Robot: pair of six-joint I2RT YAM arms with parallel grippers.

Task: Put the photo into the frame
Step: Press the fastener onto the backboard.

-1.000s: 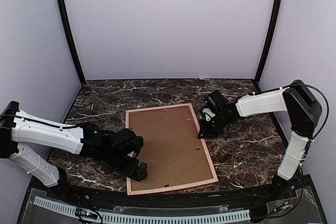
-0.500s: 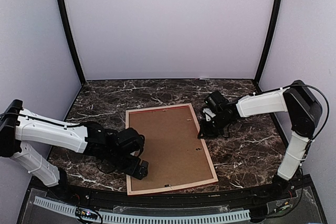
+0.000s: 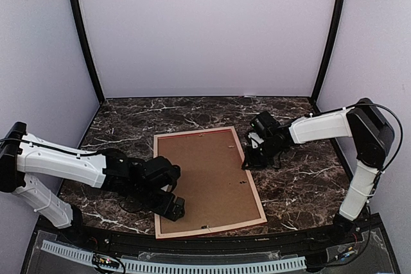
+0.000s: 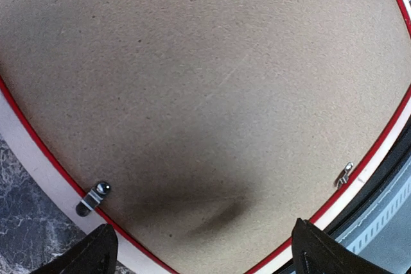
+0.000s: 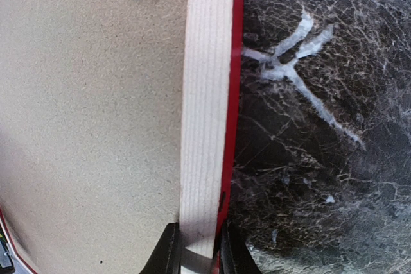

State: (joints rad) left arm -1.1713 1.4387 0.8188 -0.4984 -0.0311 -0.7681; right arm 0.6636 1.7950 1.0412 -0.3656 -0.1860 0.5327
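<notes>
My right gripper [image 5: 196, 255] is pinched on the right-hand rail of the frame [image 5: 205, 94], one finger on the red outer edge and one on the inner side of the pale wood. I want it to do nothing more than that: hold the rail down flat against the marble table [image 3: 302, 184] so nothing slides.

My left gripper [image 4: 205, 251] hangs spread wide and holding nothing above the near left corner of the frame, over the brown backing board [image 3: 209, 178] that fills the opening. The frame lies face down, its unpainted back upward.

I cannot see the photo anywhere. It may sit under the board, but the pictures do not settle that.

Just ahead of the left fingers [image 4: 96, 251] there is a small metal clip [image 4: 93, 197] on the left rail, and another clip [image 4: 345, 173] on the near rail. I judge the work in hand to be those clips. From the wrist view I cannot tell for sure whether the left one overlaps the board or is swung clear.

To do it well, I would bring one fingertip down beside the clip's free end and sweep it sideways, not press down on the board. I would keep the push light and directed toward the pinned rail.
</notes>
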